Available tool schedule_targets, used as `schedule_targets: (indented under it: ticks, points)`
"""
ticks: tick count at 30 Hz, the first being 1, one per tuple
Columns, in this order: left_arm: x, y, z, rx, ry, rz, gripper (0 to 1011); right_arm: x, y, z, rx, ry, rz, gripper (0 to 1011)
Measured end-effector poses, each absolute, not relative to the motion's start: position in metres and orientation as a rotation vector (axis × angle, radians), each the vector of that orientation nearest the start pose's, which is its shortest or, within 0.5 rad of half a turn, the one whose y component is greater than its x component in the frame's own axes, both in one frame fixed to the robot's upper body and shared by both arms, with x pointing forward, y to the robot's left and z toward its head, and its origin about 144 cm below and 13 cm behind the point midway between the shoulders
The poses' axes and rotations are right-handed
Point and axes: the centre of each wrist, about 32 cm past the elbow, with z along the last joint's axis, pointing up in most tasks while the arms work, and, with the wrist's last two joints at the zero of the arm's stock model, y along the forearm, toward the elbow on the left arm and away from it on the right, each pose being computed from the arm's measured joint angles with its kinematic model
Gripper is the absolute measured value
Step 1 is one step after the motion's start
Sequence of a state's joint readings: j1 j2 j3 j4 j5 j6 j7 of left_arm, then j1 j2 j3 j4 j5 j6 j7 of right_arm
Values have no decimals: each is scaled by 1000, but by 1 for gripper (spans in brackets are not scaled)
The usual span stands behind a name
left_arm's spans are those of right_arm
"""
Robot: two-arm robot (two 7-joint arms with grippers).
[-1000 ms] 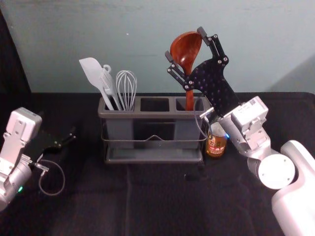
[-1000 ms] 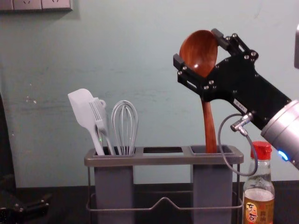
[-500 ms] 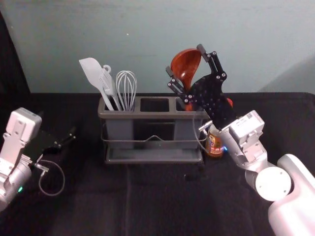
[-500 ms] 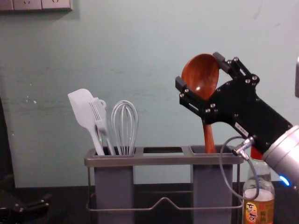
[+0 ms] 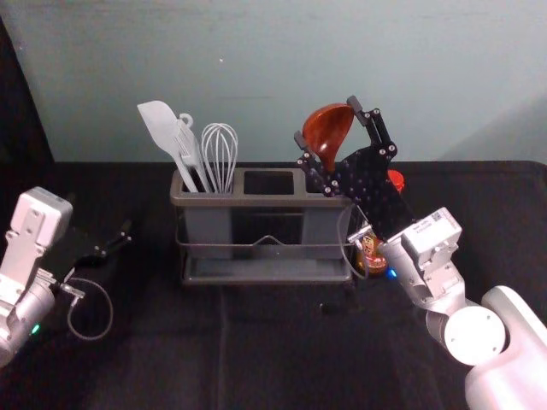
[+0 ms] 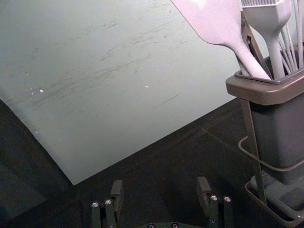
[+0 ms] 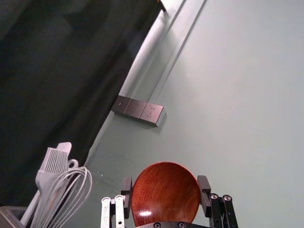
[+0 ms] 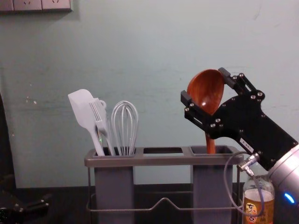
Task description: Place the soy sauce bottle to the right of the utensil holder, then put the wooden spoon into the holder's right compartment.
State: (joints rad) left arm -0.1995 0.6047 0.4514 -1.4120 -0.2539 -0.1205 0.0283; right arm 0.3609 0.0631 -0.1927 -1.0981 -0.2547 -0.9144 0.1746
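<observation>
ok so left hand (image 5: 118,239) is parked left of the utensil holder (image 5: 269,202), open wide, whisk (image 5: 220,154) in the left compartment, right hand (image 8: 204,84) gripping the wooden spoon (image 8: 206,95) by its bowl, handle in the right compartment, soy sauce bottle (image 8: 258,205) just right of the holder
</observation>
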Motion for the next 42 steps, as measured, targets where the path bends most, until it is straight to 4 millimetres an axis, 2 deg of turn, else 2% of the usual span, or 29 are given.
schedule_targets:
  ticks: [11,18,22,35,42]
  points:
    - [489,310,1140,304,-285,1248,1011,549,-197,1128,313,-816,-983,849]
    - [489,310,1140,304,-285,1248,1011,548,-196,1126,315,-811,-985,1004]
    - [489,310,1140,304,-285,1248,1011,548,-197,1126,317,-811,-989,1004]
    - [489,310,1140,304,-285,1248,1011,542,-205,1150,376,-862,-1021,1004]
    - [489,310,1140,304,-285,1248,1012,532,-223,1164,382,-889,-1072,1004]
